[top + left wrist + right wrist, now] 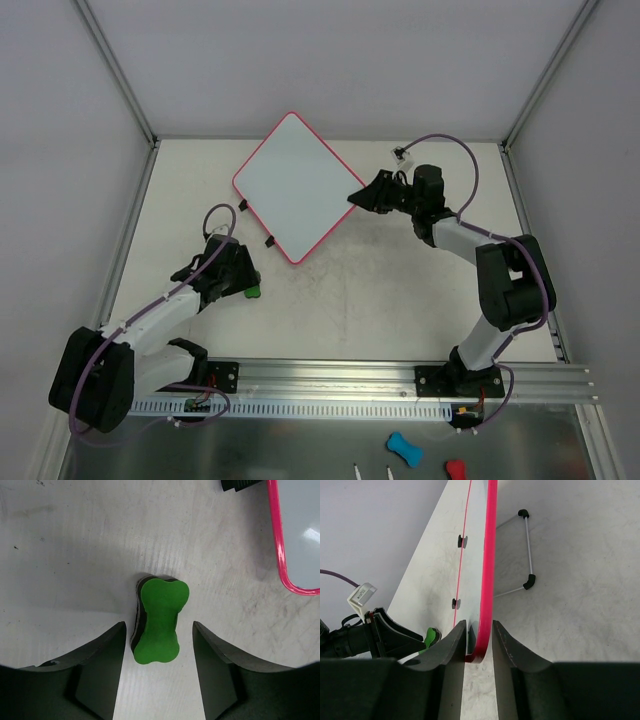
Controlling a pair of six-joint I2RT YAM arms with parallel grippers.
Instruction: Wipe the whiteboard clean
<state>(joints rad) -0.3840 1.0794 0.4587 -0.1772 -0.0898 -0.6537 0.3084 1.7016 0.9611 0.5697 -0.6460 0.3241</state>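
Observation:
The whiteboard (pixel 296 185) lies cornerwise on the table, its white face blank and its rim pink. My right gripper (pixel 356 197) is at its right corner. In the right wrist view the fingers (pixel 479 624) straddle the pink rim (pixel 490 555), closed on it, so the gripper is holding the board. A green bone-shaped eraser (pixel 160 620) lies flat on the table. My left gripper (pixel 159 625) is open around the eraser's near end, with both fingers clear of it. From above, the eraser (pixel 251 291) peeks out at the left gripper's tip, below the board's clip edge.
A thin wire stand (pixel 527 550) shows behind the board's back. Two black clips (pixel 269 241) sit on the board's lower-left edge. Enclosure walls and posts ring the table. A blue eraser (pixel 404 448) and a red one (pixel 455 468) lie in front of the base rail (pixel 400 385).

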